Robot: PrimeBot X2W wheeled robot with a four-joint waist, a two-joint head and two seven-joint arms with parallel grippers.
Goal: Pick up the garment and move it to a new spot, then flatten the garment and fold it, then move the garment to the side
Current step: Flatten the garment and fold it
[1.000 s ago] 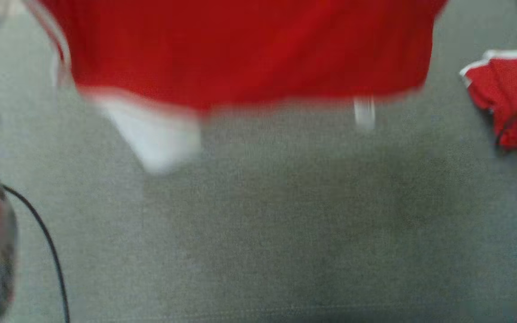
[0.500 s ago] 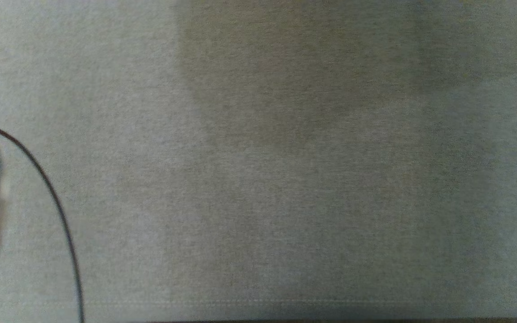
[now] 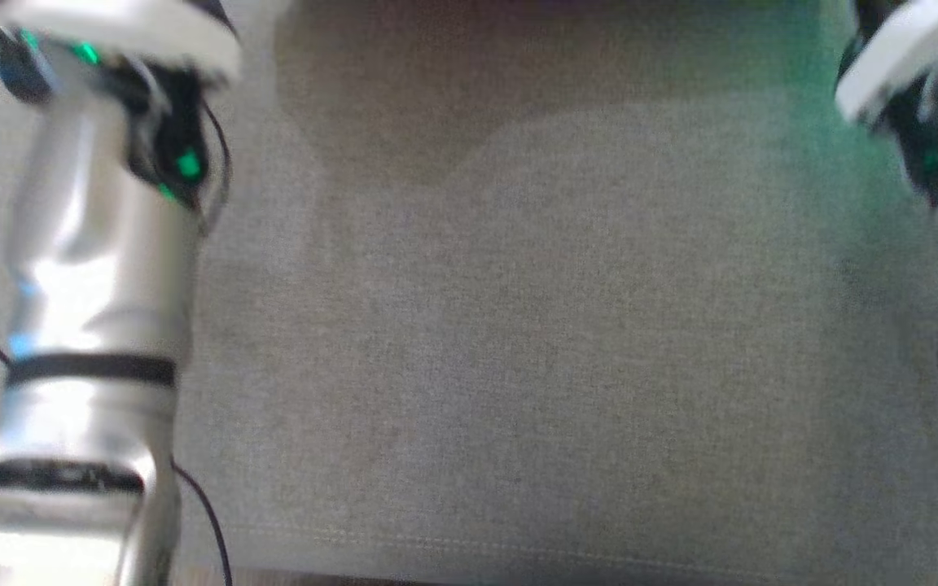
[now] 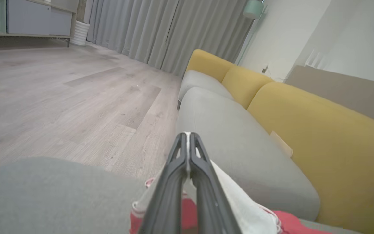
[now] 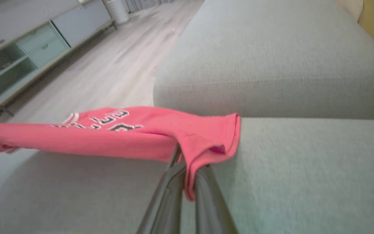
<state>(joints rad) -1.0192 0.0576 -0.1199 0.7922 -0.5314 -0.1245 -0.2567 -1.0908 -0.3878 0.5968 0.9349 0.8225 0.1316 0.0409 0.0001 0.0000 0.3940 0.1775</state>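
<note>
The garment (image 5: 109,136) is a red jersey with white-edged black lettering, held stretched in the air above the grey sofa cushion (image 5: 304,169). In the right wrist view my right gripper (image 5: 187,165) is shut on one red hem corner, which drapes over the fingertips. In the left wrist view my left gripper (image 4: 187,136) is shut, with the garment's white trim (image 4: 242,201) pinched between the fingers and red cloth below. The head view has my left forearm (image 3: 86,268) at the left and my right arm (image 3: 917,98) at the upper right, both raised over the cushion (image 3: 558,325).
A yellow sofa back (image 4: 320,130) runs behind the grey seat cushions. A second grey cushion (image 5: 271,58) lies beyond the one under the garment. Wooden floor (image 4: 60,91), grey curtains (image 4: 161,29) and a low cabinet (image 5: 28,48) lie past the sofa's edge.
The head camera has shifted. The red garment that hung across the top a second ago has left the head view, and both arms have come into it.
</note>
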